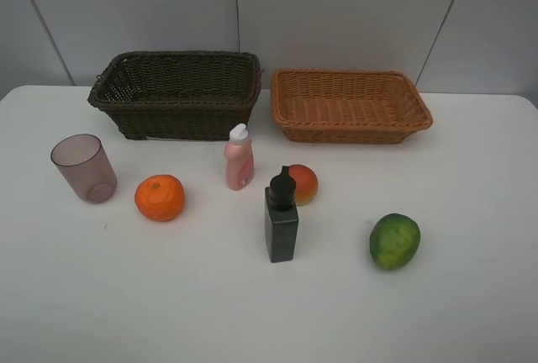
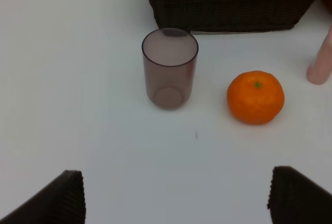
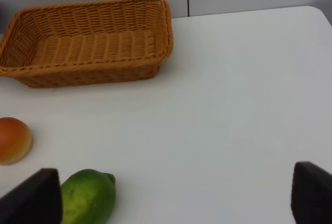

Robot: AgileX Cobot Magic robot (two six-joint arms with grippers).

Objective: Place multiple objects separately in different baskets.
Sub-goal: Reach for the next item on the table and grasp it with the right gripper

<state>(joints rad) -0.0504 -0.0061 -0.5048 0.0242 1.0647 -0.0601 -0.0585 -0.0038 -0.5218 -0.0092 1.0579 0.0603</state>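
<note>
My left tool (image 2: 175, 197) stands wide open near the cup (image 2: 169, 68), my right tool (image 3: 176, 197) wide open beside the green fruit (image 3: 88, 197).

Both baskets are woven wicker, rough and ribbed: the dark brown basket (image 1: 176, 115) is matt, the orange-tan basket (image 1: 349, 134) has a faint sheen. The cup (image 1: 82, 168) is smooth translucent plastic (purplish tint). The tangerine (image 1: 160, 197) has dimpled skin, the green fruit (image 1: 394, 240) a mottled, slightly glossy one. The black bottle (image 1: 281, 227) looks smooth, the table (image 1: 471, 296) matt white.
</note>
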